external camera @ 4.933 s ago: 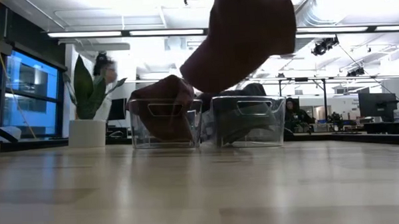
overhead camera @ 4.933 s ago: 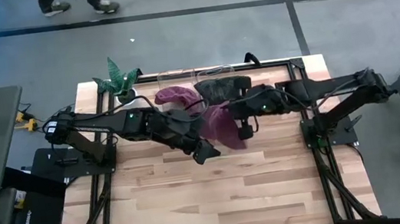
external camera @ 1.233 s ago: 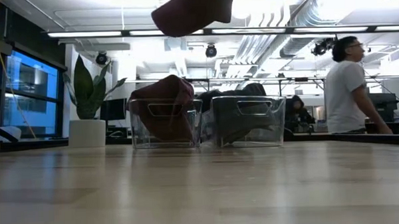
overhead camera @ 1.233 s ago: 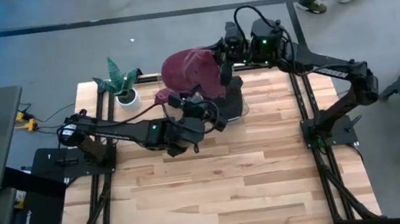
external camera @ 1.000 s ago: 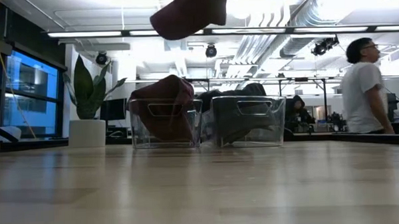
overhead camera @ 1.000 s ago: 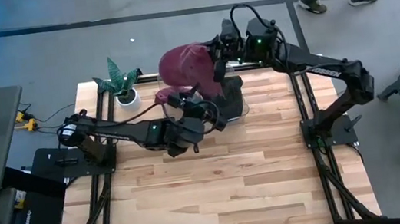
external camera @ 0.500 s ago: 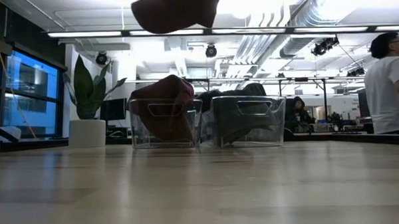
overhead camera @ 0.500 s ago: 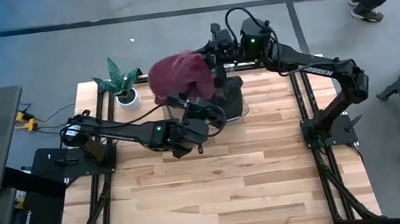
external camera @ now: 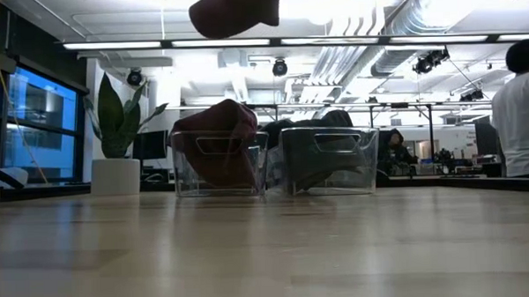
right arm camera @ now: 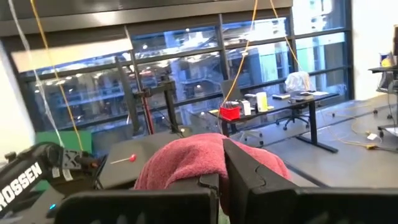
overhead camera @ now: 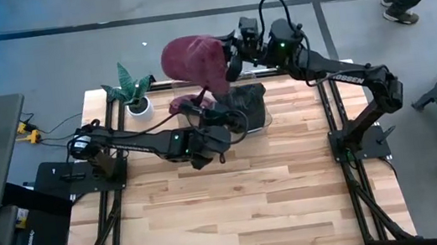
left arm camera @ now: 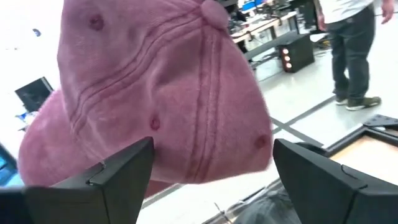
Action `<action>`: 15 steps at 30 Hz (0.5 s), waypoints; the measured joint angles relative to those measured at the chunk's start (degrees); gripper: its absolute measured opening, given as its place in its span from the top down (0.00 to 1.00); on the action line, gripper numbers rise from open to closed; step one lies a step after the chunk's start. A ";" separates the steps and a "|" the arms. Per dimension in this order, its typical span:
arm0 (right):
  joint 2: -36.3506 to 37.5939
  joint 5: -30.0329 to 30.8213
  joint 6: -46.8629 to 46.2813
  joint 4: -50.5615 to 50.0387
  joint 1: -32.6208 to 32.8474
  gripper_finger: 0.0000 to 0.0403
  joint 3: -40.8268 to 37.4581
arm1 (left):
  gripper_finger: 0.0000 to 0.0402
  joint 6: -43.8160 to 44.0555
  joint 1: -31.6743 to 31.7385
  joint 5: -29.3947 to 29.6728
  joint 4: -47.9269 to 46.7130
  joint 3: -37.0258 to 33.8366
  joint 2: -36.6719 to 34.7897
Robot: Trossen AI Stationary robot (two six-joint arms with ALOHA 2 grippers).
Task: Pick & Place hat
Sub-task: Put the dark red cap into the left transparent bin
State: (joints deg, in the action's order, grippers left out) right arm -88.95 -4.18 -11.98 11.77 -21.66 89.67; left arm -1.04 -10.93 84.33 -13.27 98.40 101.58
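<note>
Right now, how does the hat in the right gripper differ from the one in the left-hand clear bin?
The held maroon cap hangs high above the table, pinched by the shut right gripper; the binned maroon hat sits crumpled inside the left clear bin, ungripped. Both look the same maroon fabric.

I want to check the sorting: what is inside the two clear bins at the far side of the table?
The left bin holds a maroon hat; the right bin holds a dark hat. Anything beneath them is hidden.

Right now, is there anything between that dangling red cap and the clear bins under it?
Nothing: in the low view the red cap, held up by the right gripper, hangs over the two clear bins with only open air between.
</note>
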 joint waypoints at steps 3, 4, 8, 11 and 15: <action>0.00 2.74 0.23 0.02 1.00 1.00 0.00 | 0.20 0.02 0.17 1.34 0.24 -0.01 0.00; 0.00 3.99 0.27 0.16 1.26 1.00 -0.01 | 0.20 0.02 0.17 1.70 0.35 -0.01 0.00; 0.00 7.62 0.26 2.02 1.51 1.00 0.00 | 0.20 -0.19 0.08 1.67 2.36 0.00 0.00; 0.02 9.91 -1.02 2.80 1.44 1.00 0.00 | 0.20 -0.48 0.06 1.45 2.98 0.01 0.00; -0.08 11.46 -1.61 2.78 1.83 1.00 0.00 | 0.20 -0.51 0.10 1.32 2.92 0.01 0.00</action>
State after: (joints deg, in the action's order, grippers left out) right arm -89.02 7.28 -13.58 14.55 -19.84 89.67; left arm -1.55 -10.83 85.65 -10.34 98.41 101.58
